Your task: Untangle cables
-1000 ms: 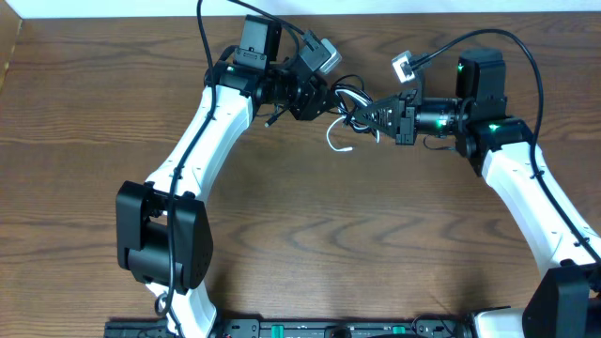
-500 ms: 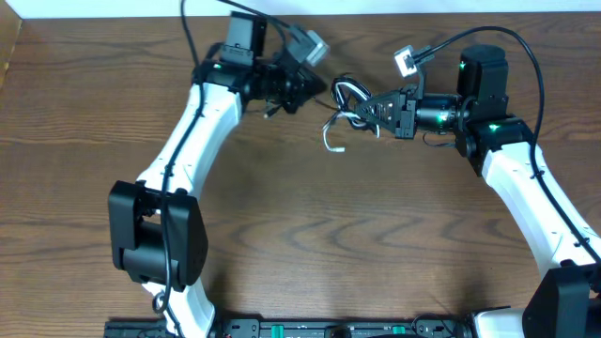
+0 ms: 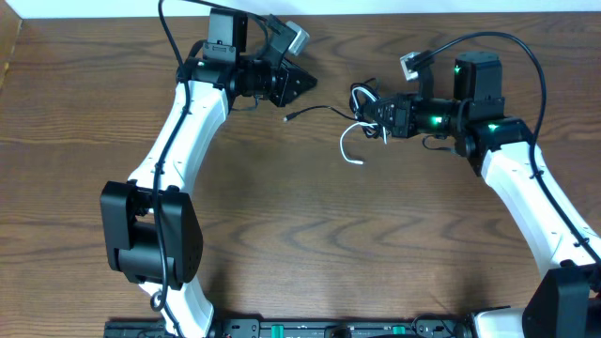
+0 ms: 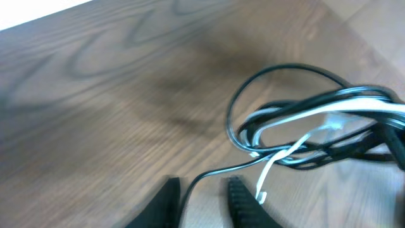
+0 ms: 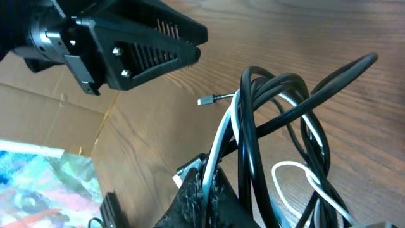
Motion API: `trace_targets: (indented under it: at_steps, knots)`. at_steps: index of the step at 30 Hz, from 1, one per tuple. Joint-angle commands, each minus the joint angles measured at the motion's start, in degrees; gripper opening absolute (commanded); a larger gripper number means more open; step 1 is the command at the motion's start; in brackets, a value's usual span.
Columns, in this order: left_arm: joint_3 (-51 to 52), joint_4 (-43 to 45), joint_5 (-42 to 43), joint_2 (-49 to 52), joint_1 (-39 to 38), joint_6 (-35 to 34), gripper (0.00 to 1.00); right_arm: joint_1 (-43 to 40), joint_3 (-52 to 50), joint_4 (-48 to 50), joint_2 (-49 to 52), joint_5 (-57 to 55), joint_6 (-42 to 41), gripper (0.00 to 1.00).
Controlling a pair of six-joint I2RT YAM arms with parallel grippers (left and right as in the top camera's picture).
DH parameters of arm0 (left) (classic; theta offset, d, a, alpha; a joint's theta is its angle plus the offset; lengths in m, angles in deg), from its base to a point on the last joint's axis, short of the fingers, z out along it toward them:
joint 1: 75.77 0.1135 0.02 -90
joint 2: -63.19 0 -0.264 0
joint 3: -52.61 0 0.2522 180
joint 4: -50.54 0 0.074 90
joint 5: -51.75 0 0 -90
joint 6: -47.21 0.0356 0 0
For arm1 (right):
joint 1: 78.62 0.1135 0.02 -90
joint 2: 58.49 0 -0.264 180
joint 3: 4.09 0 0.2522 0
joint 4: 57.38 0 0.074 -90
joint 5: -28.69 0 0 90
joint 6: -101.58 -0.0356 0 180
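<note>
Brown wood-grain table fills the overhead view, w/ a white strip along its far edge. Two white arms reach in toward each other at the far side.

R gripper has its fingers pinched tight on the cables, a small knot of black loops w/ one white cord in it. The bundle sits just off the R fingertips and stretches out from them toward the L gripper, approx. left-right across the table. One thin black tail runs on from the knot and ends in a small plug in the air, near the L fingertips but not touching. The white cord hooks away from the knot toward the near edge.

L wrist view, blurred, shows the L fingers a narrow gap apart, gripping nothing. The black tail leads in toward that gap; the loops lie ahead.

The R wrist view shows past the table edge: cardboard and a colourful patch, plus the L gripper side-on above the plug.
</note>
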Motion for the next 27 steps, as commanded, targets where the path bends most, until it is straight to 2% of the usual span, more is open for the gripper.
trace_targets:
  at_steps: [1, 2, 4, 9, 13, 20, 24, 27]
  knots:
    - [-0.72, 0.24, 8.83, 0.61, 0.11, -0.33, 0.58, 0.5, 1.07, 0.2, 0.0, 2.4, 2.56, 0.01]
    - [-0.72, 0.63, 10.16, 0.61, 0.11, -0.33, 0.66, 0.5, 1.07, 0.24, 0.0, 3.39, 2.58, 0.01]
    - [-0.72, 1.44, 11.37, 0.61, -0.09, -0.33, 0.71, 0.5, 1.07, 1.2, 0.0, 7.39, 3.1, 0.01]
    - [-0.72, 1.53, 11.39, 0.61, -0.66, -0.33, 0.76, 0.5, 1.07, 6.43, 0.0, 15.63, 2.99, 0.01]
    - [-0.72, 1.7, 11.37, 0.61, -0.92, -0.35, 0.82, 0.55, 1.07, 9.49, 0.0, 17.7, -1.42, 0.01]
    - [-0.72, 2.47, 12.22, 0.28, -0.92, -0.35, 0.84, 1.29, 1.07, 9.42, 0.0, 15.76, -2.23, 0.01]
    - [-0.72, 5.9, 19.41, -0.02, -1.33, -0.35, 0.84, 2.29, 1.07, 9.99, 0.0, 15.69, -3.48, 0.01]
    - [-0.72, 6.25, 19.85, -0.02, -2.51, -0.33, 0.84, 2.38, 1.07, 10.75, 0.0, 14.86, -4.96, 0.01]
